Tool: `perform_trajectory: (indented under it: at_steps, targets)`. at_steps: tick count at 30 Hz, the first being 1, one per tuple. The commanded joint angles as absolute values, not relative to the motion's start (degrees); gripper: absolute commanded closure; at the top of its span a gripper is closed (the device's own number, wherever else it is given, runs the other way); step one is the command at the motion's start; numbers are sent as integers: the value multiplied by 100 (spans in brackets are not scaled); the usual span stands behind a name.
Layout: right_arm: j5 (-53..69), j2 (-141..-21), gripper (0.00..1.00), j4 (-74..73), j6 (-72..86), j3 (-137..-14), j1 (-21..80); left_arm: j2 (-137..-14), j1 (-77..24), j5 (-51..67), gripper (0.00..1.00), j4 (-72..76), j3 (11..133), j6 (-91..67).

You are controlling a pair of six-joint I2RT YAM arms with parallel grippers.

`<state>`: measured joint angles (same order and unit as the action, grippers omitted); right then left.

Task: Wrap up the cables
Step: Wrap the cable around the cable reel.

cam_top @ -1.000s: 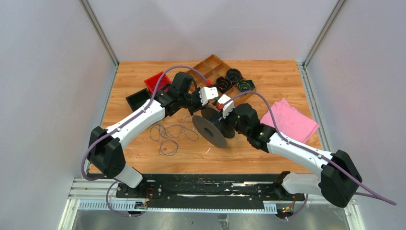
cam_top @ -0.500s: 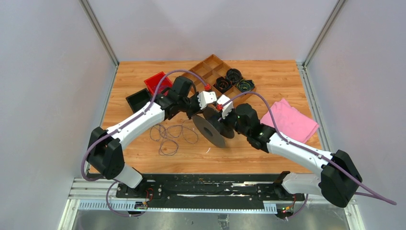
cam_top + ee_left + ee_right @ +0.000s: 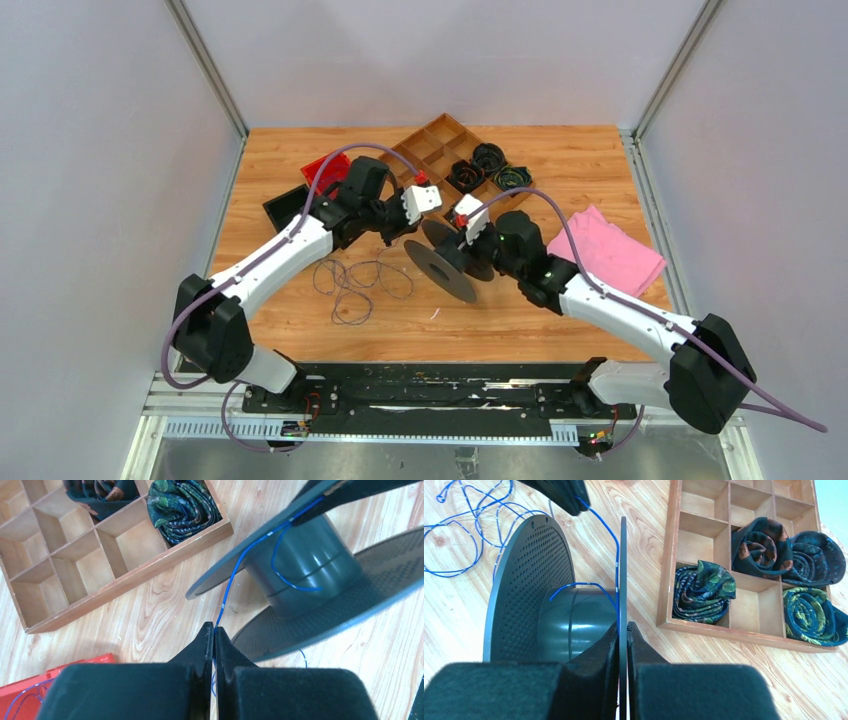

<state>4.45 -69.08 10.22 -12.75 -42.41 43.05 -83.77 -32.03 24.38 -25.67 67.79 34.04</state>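
A thin blue cable (image 3: 235, 575) runs from the dark grey spool (image 3: 310, 565) down into my left gripper (image 3: 214, 630), which is shut on it. From above, that left gripper (image 3: 413, 222) hovers just left of the tilted spool (image 3: 455, 265). The rest of the cable lies in loose loops (image 3: 355, 285) on the table. My right gripper (image 3: 622, 627) is shut on the spool's thin flange (image 3: 622, 565), seen edge-on. A short stretch of cable (image 3: 584, 586) lies against the spool's core. In the top view the right gripper (image 3: 468, 243) is at the spool's right side.
A wooden compartment tray (image 3: 432, 140) at the back holds rolled dark patterned ties (image 3: 701, 590). A red bin (image 3: 325, 170) and a black bin (image 3: 287, 205) stand at the back left. A pink cloth (image 3: 612, 250) lies at the right.
My left gripper has moved back and to the left with the cable in it. My right gripper's jaws have closed onto the spool's flange.
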Motion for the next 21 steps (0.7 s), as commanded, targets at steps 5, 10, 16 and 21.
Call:
perform_trajectory:
  at_steps: [5,10,16,21]
  targets:
    - [638,-6929,99,468,-1199,-4638,3883,-8082,-3126,2592,98,-2475,6705,3672]
    - [1147,-6812,99,267,-1221,-4739,3722,-8157,-3049,2593,98,-2339,6675,3625]
    - [1812,-6624,99,71,-1213,-4871,3486,-8417,-3041,2351,96,-2267,6761,3819]
    - [1952,-6512,99,-114,-1153,-5055,3245,-8534,-3025,2451,94,-2215,6750,3780]
